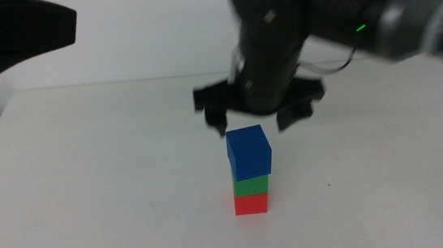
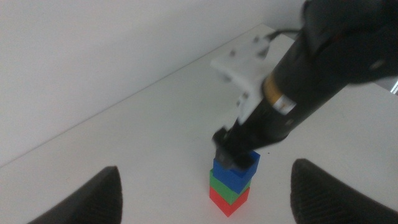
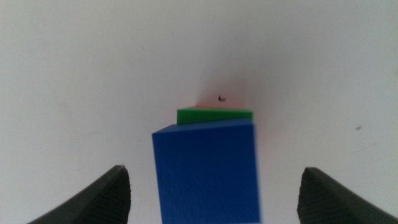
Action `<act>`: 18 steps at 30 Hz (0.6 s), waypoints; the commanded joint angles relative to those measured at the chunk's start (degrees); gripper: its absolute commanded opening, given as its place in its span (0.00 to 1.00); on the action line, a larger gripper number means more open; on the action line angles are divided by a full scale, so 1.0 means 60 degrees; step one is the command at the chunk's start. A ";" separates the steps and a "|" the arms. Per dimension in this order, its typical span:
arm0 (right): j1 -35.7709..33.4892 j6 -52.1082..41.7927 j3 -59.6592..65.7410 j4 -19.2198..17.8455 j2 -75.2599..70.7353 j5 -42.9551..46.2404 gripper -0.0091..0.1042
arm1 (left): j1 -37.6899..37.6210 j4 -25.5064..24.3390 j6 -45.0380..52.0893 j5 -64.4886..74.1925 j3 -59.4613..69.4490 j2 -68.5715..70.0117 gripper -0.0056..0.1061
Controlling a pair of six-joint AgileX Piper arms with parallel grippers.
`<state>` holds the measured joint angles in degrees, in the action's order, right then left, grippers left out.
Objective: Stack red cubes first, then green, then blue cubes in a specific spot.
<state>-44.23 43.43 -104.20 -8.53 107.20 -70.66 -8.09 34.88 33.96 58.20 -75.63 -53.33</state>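
A stack stands on the white table (image 1: 90,194): the red cube (image 1: 251,204) at the bottom, the green cube (image 1: 250,186) on it, and the blue cube (image 1: 249,151) on top, turned slightly askew. The stack covers the spot beneath it. My right gripper (image 1: 254,122) hovers just above and behind the blue cube, open, with its jaws spread wider than the cube and nothing between them. In the right wrist view the blue cube (image 3: 208,171) fills the gap between the jaws, apart from both. My left gripper (image 1: 62,29) waits at the upper left, open and holding nothing.
The right arm (image 2: 311,81) reaches in over the stack from the far right side. The table's far edge meets a white wall. A few tiny dark specks mark the tabletop.
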 commanded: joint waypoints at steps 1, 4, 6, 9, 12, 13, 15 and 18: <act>0.0187 -0.0336 -0.0386 -0.0352 -0.1133 -0.0071 0.82 | 0.0016 0.0359 -0.0049 -0.0577 -0.0221 0.0022 0.87; 0.0461 -0.0806 -0.0386 -0.0282 -0.1869 -0.0042 0.82 | 0.0016 0.0359 -0.0049 -0.0577 -0.0221 0.0022 0.87; 0.0685 -0.1568 -0.0386 -0.0120 -0.2430 0.0092 0.82 | 0.0016 0.0359 -0.0049 -0.0577 -0.0221 0.0022 0.87; 0.1237 -0.3300 -0.0316 0.0296 -0.3228 0.0590 0.82 | 0.0016 0.0359 -0.0049 -0.0577 -0.0221 0.0022 0.87; 0.2024 -0.4597 0.0239 0.0865 -0.4215 0.1291 0.81 | 0.0016 0.0359 -0.0049 -0.0577 -0.0221 0.0022 0.87; 0.2378 -0.4800 0.0582 0.1024 -0.4631 0.1588 0.81 | 0.0016 0.0359 -0.0049 -0.0577 -0.0221 0.0022 0.87; 0.3151 -0.4961 0.1301 0.1278 -0.5494 0.2161 0.81 | 0.0016 0.0359 -0.0049 -0.0577 -0.0221 0.0022 0.87; 0.4629 -0.5149 0.2302 0.1335 -0.6569 0.2599 0.81 | 0.0016 0.0359 -0.0049 -0.0577 -0.0221 0.0022 0.87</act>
<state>-20.13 14.22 -91.30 -0.49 72.09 -59.96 -8.09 34.88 33.96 58.20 -75.63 -53.33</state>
